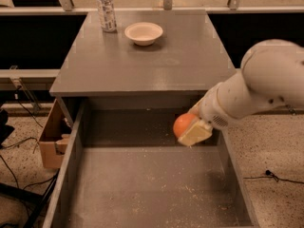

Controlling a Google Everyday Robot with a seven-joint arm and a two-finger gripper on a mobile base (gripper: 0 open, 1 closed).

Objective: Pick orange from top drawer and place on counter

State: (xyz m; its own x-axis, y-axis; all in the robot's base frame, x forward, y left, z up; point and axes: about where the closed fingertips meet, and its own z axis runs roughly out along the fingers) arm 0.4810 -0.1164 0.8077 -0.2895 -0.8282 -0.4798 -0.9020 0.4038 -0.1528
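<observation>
The orange [183,124] is held in my gripper [191,128], lifted above the floor of the open top drawer [142,189] near its back right corner. The gripper's pale fingers [195,134] are shut around the fruit, just below the front edge of the counter [142,65]. My white arm reaches in from the right. The drawer is pulled out and its grey floor is speckled with crumbs.
A white bowl [143,33] and a bottle [106,9] stand at the back of the counter. A cardboard box [51,139] sits on the floor left of the drawer. Cables lie on the speckled floor at both sides.
</observation>
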